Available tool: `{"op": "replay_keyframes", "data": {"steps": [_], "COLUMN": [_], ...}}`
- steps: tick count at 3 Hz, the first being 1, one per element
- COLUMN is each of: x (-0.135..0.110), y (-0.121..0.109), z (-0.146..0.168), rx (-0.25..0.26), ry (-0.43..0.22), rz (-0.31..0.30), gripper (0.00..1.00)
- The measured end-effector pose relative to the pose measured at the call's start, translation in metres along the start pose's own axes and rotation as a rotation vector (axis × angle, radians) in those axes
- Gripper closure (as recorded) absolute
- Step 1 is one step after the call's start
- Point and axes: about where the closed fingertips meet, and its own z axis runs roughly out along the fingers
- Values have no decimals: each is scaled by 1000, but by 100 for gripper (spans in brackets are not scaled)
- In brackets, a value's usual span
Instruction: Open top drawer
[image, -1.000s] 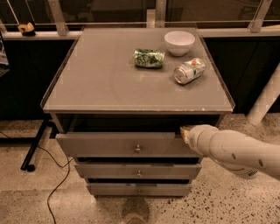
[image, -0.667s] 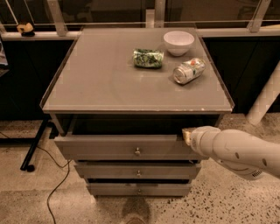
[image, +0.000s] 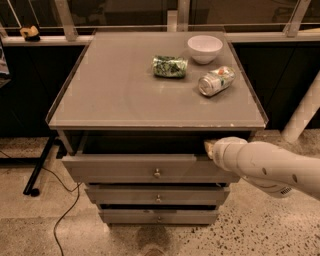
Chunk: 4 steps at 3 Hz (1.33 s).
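Observation:
The top drawer (image: 125, 168) is the widest grey front, with a small round metal knob (image: 157, 173) at its centre. It stands pulled out a little from the cabinet, with a dark gap above its front edge. My gripper (image: 209, 147) is at the right end of the drawer's upper edge, just under the cabinet top. My white arm (image: 265, 165) reaches in from the right and hides the drawer's right end.
Two narrower grey drawers (image: 158, 196) sit shut below. On the cabinet top (image: 115, 90) are a white bowl (image: 205, 48), a green packet (image: 170, 66) and a can on its side (image: 216, 81). A cable (image: 65, 210) and a black stand leg (image: 40, 165) lie left; a white post (image: 305, 110) stands right.
The top drawer has slid a little further out toward the camera. My gripper and arm have moved slightly up and left.

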Motion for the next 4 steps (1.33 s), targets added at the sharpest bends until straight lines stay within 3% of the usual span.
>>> {"op": "replay_keyframes", "data": {"steps": [4], "x": [18], "y": [-2], "z": [12], "rx": [17], "ry": [55], "rz": [-4], "gripper": [100]}}
